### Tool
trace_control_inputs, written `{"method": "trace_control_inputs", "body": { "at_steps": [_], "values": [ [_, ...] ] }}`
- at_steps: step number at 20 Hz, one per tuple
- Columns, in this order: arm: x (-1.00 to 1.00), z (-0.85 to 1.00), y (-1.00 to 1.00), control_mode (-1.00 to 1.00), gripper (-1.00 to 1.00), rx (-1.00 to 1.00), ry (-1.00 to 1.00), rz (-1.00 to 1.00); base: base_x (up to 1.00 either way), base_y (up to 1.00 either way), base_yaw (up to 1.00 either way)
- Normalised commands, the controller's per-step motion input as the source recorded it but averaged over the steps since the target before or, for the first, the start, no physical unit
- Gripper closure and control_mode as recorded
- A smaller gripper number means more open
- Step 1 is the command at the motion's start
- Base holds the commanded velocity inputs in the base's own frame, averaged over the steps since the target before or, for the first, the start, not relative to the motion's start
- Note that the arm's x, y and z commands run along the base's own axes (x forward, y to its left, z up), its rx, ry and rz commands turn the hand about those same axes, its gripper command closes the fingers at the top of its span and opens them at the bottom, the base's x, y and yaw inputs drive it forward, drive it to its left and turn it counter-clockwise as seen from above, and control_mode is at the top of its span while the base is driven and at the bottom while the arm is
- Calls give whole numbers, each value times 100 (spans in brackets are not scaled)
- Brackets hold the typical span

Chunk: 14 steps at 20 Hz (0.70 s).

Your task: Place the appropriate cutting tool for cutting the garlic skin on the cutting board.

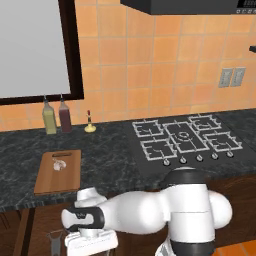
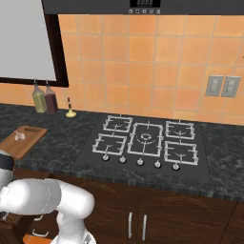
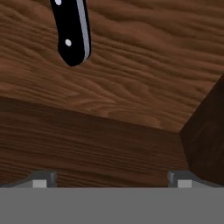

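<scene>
The cutting tool's black riveted handle [image 3: 72, 33] lies on a brown wooden drawer floor [image 3: 144, 70] at the top of the hand view; its blade is out of frame. My gripper [image 3: 111, 180] is open, its fingertips wide apart, below the handle and apart from it, holding nothing. The cutting board [image 1: 56, 175] lies on the dark counter at the left, with the garlic [image 1: 60, 165] on its far half. From the right base view the cutting board [image 2: 23, 141] and the garlic [image 2: 19, 137] sit at the left edge. My hand [image 1: 90, 240] hangs below the counter's front edge.
A grey Y-shaped peeler [image 1: 54, 240] lies left of my hand. A drawer wall [image 3: 87, 140] rises ahead of the fingertips, another wall [image 3: 205, 131] to the right. Two bottles [image 1: 56, 116] and a small yellow holder [image 1: 90, 125] stand at the back. The stove [image 1: 182, 137] is on the right.
</scene>
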Motion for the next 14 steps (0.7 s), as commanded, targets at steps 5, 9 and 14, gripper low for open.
{"method": "trace_control_inputs", "body": {
  "at_steps": [5, 9, 14],
  "values": [
    [21, 3, 45, -100, -100, 6, -41, 0, 0, 0, 0],
    [27, -3, 17, -100, -100, 0, -27, -9, 0, 0, 0],
    [36, -10, 19, -100, -100, 0, -6, -18, 0, 0, 0]
  ]
}}
